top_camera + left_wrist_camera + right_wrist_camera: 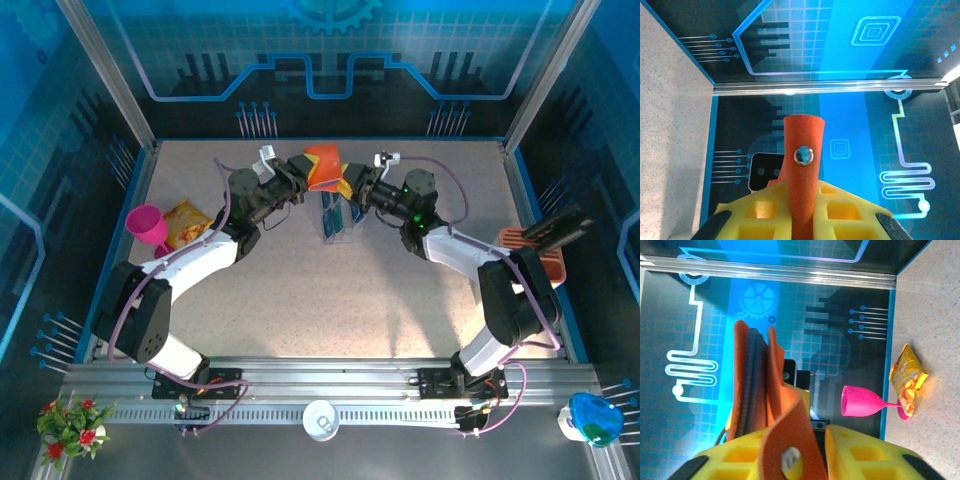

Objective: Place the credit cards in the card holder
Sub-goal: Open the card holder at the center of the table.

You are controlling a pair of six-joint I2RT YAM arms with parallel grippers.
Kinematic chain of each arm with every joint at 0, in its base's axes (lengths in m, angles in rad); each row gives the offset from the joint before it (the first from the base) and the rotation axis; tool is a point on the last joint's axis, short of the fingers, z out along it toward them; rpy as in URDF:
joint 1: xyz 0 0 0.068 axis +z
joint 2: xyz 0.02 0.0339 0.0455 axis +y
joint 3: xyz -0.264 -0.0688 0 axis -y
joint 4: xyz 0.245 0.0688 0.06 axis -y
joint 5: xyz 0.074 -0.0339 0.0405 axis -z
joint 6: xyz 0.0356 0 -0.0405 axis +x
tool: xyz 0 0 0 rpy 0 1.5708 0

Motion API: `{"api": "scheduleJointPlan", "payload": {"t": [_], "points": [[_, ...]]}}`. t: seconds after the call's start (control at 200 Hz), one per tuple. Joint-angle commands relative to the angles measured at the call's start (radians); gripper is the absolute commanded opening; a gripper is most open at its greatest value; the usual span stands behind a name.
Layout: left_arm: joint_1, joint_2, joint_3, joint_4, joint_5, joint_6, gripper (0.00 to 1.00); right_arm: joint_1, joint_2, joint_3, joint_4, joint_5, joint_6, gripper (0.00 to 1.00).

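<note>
Both arms hold the card holder [322, 160] over the table's [330, 300] far middle, left gripper [297, 172] clenched on its snap tab [803, 165], right gripper [356, 186] grasping its folded body.

The card holder [322, 166] is orange outside and dark grey-blue within, and its tab carries a silvery snap [803, 155]. My left end effector [801, 222] and right end effector [805, 460] are black with yellow fingers. The table [330, 290] is speckled beige, the goblet [862, 401] pink, the snack bag [907, 377] yellow-orange, and the walls [850, 90] blue with pale circuit lines.
</note>
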Motion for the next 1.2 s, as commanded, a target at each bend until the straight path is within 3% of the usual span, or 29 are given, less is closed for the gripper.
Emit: {"api": "scheduleJointPlan", "payload": {"t": [0.0,0.12,0.185,0.375,0.49,0.54,0.725,0.89,1.051,1.196], "points": [[-0.005,0.013,0.015,0.061,0.020,-0.013,0.00,0.010,0.022,0.050,0.071,-0.033,0.020,0.23],[-0.006,0.020,0.018,0.059,0.025,-0.011,0.00,0.010,0.032,0.048,0.089,-0.035,0.029,0.01],[-0.004,0.020,0.014,0.058,0.030,-0.007,0.08,0.008,0.031,0.035,0.095,-0.035,0.029,0.00],[0.000,-0.009,-0.004,0.000,0.037,0.047,0.55,-0.006,0.003,-0.038,0.119,-0.040,0.006,0.00],[0.006,-0.058,-0.012,-0.120,0.051,0.132,0.79,-0.016,-0.018,-0.113,0.154,-0.042,-0.009,0.00],[0.010,-0.082,-0.018,-0.176,0.053,0.172,0.99,-0.019,-0.025,-0.147,0.171,-0.045,-0.011,0.00],[0.029,-0.172,-0.027,-0.405,0.059,0.328,0.99,-0.021,-0.063,-0.256,0.224,-0.049,-0.029,0.00],[0.028,-0.206,0.082,-0.741,0.051,0.529,0.99,-0.020,-0.115,-0.353,0.214,-0.048,-0.061,0.00],[-0.004,-0.164,0.254,-1.108,-0.002,0.723,0.99,-0.005,-0.151,-0.442,0.217,-0.032,-0.086,0.00],[-0.052,-0.110,0.336,-1.264,-0.041,0.806,0.99,0.023,-0.161,-0.498,0.226,0.000,-0.110,0.00]]}}
